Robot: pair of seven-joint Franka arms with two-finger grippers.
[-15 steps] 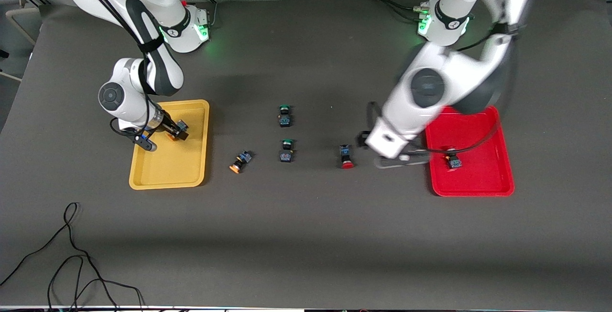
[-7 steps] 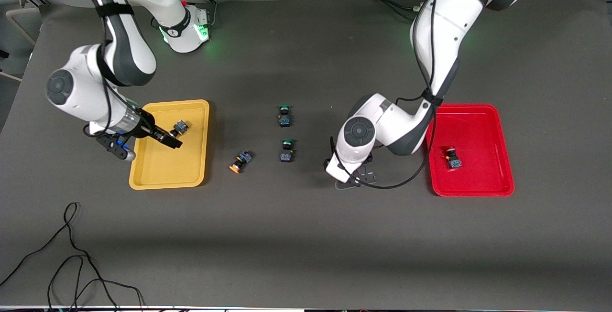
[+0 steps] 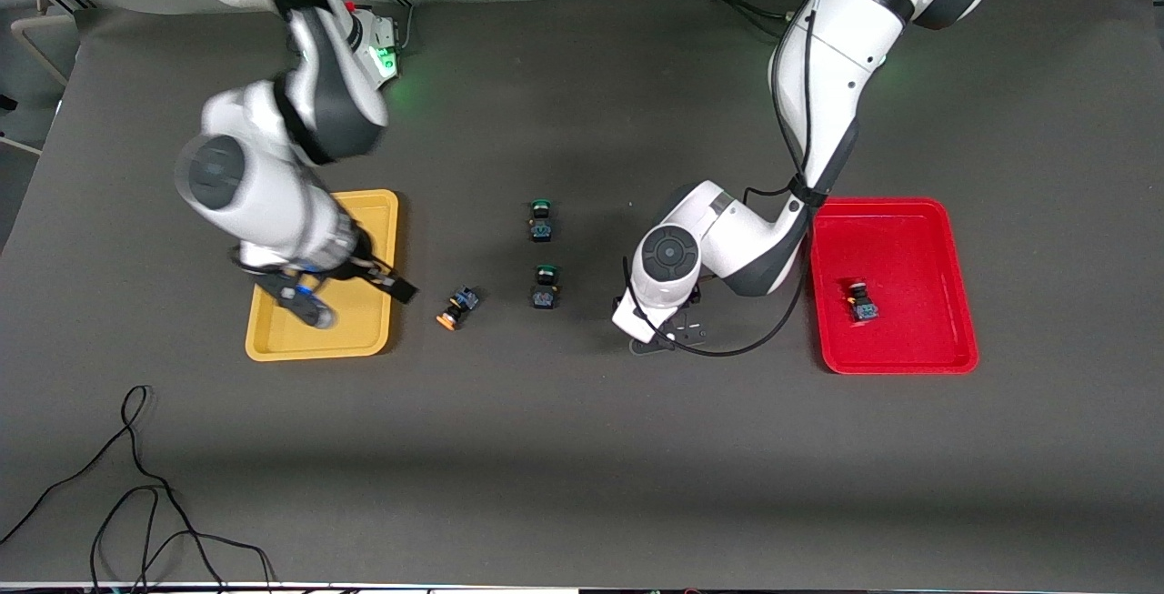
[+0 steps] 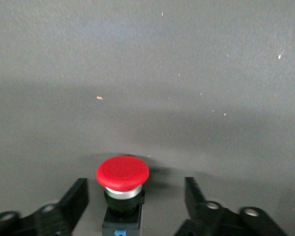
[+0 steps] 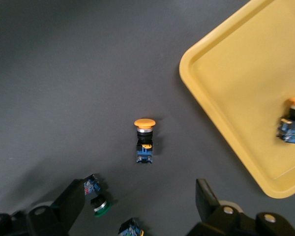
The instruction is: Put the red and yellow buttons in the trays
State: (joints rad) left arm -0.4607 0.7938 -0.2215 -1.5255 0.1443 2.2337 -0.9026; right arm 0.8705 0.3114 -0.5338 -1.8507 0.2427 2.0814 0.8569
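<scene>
Looking down from the front view, the left gripper [image 3: 657, 339] sits low over the bare table between the two green-capped switches [image 3: 543, 287] and the red tray [image 3: 896, 285]; the red button it is going for is hidden under the wrist there. One red-capped button [image 3: 860, 301] already lies in the red tray. The right gripper [image 3: 350, 296] hovers over the yellow tray [image 3: 320, 335], at its edge toward the table's middle, and the loose yellow button [image 3: 456, 307] lies on its side on the table just beside that edge, toward the left arm's end, so the right arm is clearly the closer one.

In the left wrist view, the red button [image 4: 122, 189] lies between the spread fingers [image 4: 73, 201], its long axis running along them and the cap pointing away from the wrist. Closing should catch the dark body, with open table all round.

In the right wrist view, the fingers [image 5: 69, 204] are likewise apart and empty. The yellow button lies ahead of them on open cloth, and another yellow-capped button [image 5: 292, 127] rests inside the tray.
</scene>
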